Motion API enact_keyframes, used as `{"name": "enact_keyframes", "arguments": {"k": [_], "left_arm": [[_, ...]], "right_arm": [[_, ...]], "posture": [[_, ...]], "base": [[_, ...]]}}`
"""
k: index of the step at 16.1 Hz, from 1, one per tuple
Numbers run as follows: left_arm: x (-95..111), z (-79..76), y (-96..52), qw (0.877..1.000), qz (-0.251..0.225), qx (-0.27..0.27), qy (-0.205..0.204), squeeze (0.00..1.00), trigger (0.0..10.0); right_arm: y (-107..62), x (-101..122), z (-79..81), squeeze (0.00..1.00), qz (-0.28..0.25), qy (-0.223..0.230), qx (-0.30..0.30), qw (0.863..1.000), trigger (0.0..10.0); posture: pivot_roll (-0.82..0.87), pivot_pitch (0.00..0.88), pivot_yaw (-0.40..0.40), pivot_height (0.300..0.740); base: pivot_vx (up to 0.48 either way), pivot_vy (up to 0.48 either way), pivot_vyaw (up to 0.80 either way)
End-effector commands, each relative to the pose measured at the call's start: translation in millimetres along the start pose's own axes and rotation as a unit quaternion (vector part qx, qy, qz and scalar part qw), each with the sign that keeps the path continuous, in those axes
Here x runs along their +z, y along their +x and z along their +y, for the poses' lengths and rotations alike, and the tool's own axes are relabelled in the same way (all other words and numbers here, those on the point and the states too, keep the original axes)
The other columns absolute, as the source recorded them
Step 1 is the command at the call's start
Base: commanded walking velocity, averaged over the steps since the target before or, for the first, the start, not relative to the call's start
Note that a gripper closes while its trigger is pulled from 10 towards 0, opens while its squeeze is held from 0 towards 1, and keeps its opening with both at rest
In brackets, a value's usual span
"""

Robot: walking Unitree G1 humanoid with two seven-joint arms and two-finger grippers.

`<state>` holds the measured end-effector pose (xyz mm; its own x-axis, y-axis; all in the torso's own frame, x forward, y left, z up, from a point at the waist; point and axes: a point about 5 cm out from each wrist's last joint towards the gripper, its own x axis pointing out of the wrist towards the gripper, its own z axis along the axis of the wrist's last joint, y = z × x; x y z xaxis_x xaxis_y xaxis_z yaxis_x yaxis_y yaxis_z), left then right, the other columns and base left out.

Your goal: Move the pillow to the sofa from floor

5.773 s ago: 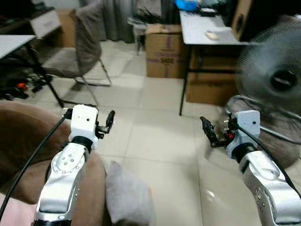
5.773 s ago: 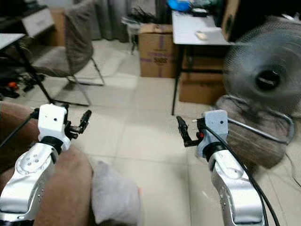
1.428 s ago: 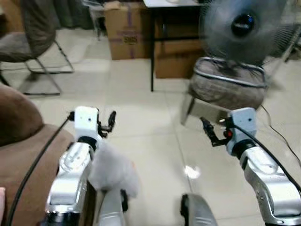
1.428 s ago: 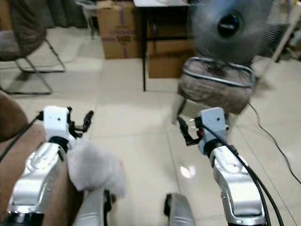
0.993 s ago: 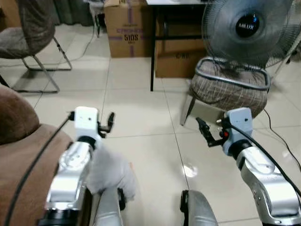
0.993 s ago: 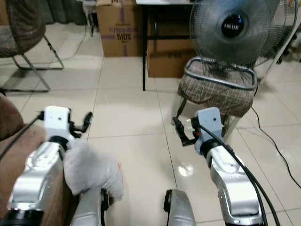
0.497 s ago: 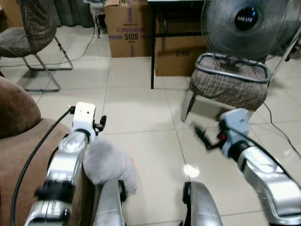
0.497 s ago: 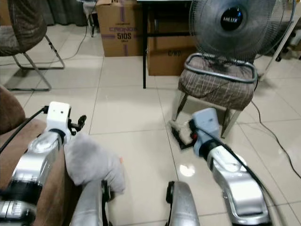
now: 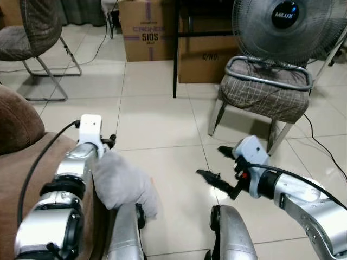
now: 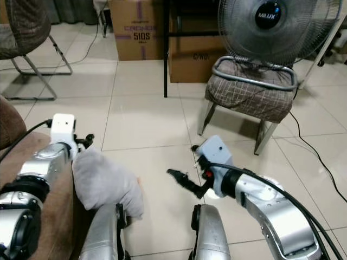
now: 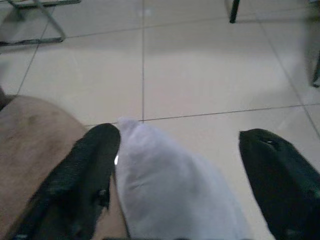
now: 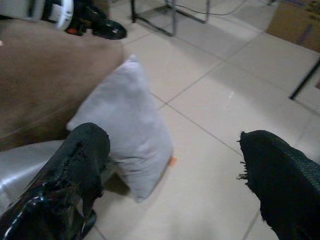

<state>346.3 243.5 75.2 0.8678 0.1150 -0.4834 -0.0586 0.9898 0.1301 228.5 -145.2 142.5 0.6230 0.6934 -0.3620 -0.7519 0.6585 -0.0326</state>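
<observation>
A grey pillow (image 9: 122, 184) stands on the tiled floor and leans against the brown sofa (image 9: 21, 162) at my left. My left gripper (image 9: 110, 142) is at the pillow's top corner. In the left wrist view it (image 11: 180, 135) is open, with the pillow (image 11: 170, 185) between its fingers (image 11: 85, 175). My right gripper (image 9: 209, 160) hangs low over the floor to the pillow's right and points at it. It (image 12: 170, 137) is open and holds nothing. The pillow (image 12: 125, 125) lies a short way ahead of it.
A standing fan (image 9: 287, 27) and a metal chair with a checked cushion (image 9: 265, 92) stand ahead on the right. Cardboard boxes (image 9: 143, 30) sit under a table behind. A grey chair (image 9: 38, 32) is at far left. My legs (image 9: 227, 238) show at the bottom edge.
My right arm has dropped and swung left, so its gripper now points at the pillow. My left gripper has come down onto the pillow's top corner. The camera has shifted slightly.
</observation>
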Motion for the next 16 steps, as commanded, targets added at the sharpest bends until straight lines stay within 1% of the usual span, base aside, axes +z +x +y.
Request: {"name": "enact_keyframes", "arguments": {"k": [1, 2, 3, 4, 5, 6, 8, 9, 10, 11, 12, 14, 15, 16], "left_arm": [[-3, 8.8, -0.2, 1.000, 0.005, 0.015, 0.007, 0.00, 10.0], [-6, 11.3, -0.4, 1.000, 0.008, 0.018, 0.005, 0.00, 10.0], [-12, 18.8, -1.7, 0.999, 0.010, 0.031, 0.004, 0.00, 10.0], [-14, 22.3, -2.7, 0.999, 0.008, 0.034, 0.000, 0.00, 10.0], [-16, 25.2, -3.2, 0.999, 0.008, 0.037, -0.015, 0.00, 10.0], [-22, 28.9, -4.4, 0.998, 0.012, 0.039, -0.043, 0.00, 10.0], [-32, 35.7, -6.9, 0.997, 0.022, 0.061, -0.034, 0.00, 10.0], [-34, 37.5, -7.6, 0.997, 0.023, 0.065, -0.033, 0.00, 10.0], [-40, 42.3, -9.6, 0.996, 0.026, 0.073, -0.040, 0.00, 10.0], [-45, 43.6, -10.9, 0.996, 0.034, 0.071, -0.040, 0.00, 10.0], [-52, 45.0, -12.4, 0.996, 0.046, 0.074, -0.026, 0.00, 10.0], [-69, 52.0, -17.8, 0.991, 0.076, 0.107, 0.010, 0.00, 10.0], [-72, 52.0, -18.5, 0.991, 0.080, 0.109, 0.014, 0.00, 10.0], [-80, 48.5, -19.6, 0.991, 0.090, 0.100, 0.015, 0.00, 10.0]], "right_arm": [[-4.1, 0, 9.5, 0.00, 0.002, 0.004, 0.010, 1.000, 10.0], [-4.6, -2, 11.3, 0.00, 0.004, 0.006, 0.008, 1.000, 10.0], [-9.1, -2, 19.5, 0.00, 0.002, 0.021, 0.002, 1.000, 10.0], [-13.2, -1, 25.4, 0.00, -0.001, 0.026, 0.001, 1.000, 10.0], [-16.4, 1, 30.8, 0.00, -0.006, 0.033, 0.000, 0.999, 10.0], [-21.2, 3, 41.1, 0.00, -0.012, 0.042, -0.002, 0.999, 10.0], [-28.2, 5, 55.0, 0.00, -0.011, 0.050, 0.004, 0.999, 10.0], [-30.6, 5, 57.8, 0.00, -0.011, 0.053, 0.005, 0.999, 10.0], [-40.2, 5, 63.6, 0.00, -0.003, 0.061, 0.007, 0.998, 10.0], [-47.3, 4, 66.5, 0.00, 0.006, 0.064, 0.006, 0.998, 10.0], [-52.4, 4, 67.9, 0.00, 0.014, 0.066, 0.004, 0.998, 10.0], [-62.6, 4, 72.0, 0.00, 0.024, 0.067, 0.005, 0.997, 10.0], [-64.3, 4, 73.1, 0.00, 0.026, 0.068, 0.006, 0.997, 10.0], [-67.7, 4, 74.3, 0.00, 0.029, 0.071, 0.012, 0.997, 10.0]], "posture": [[-0.02, 0.112, 0.036, 0.550], [-0.03, 0.120, 0.037, 0.550], [-0.05, 0.161, 0.036, 0.550], [-0.06, 0.173, 0.037, 0.550], [-0.08, 0.184, 0.036, 0.550], [-0.10, 0.211, 0.030, 0.550], [-0.12, 0.239, 0.018, 0.550], [-0.12, 0.239, 0.018, 0.550], [-0.15, 0.261, -0.003, 0.550], [-0.16, 0.269, -0.014, 0.550], [-0.16, 0.274, -0.022, 0.550], [-0.18, 0.293, -0.036, 0.550], [-0.18, 0.294, -0.037, 0.550], [-0.20, 0.298, -0.042, 0.550]], "base": [[0.000, 0.000, 0.00], [0.000, 0.000, 0.00], [0.000, 0.000, 0.00], [0.000, 0.000, 0.00], [0.000, 0.000, 0.00], [0.000, 0.000, 0.00], [0.000, 0.000, 0.00], [0.000, 0.000, 0.00], [0.000, 0.000, 0.00], [0.000, 0.000, 0.00], [0.000, 0.000, 0.00], [0.000, 0.000, 0.00], [0.000, 0.000, 0.00], [0.000, 0.000, 0.00]]}}
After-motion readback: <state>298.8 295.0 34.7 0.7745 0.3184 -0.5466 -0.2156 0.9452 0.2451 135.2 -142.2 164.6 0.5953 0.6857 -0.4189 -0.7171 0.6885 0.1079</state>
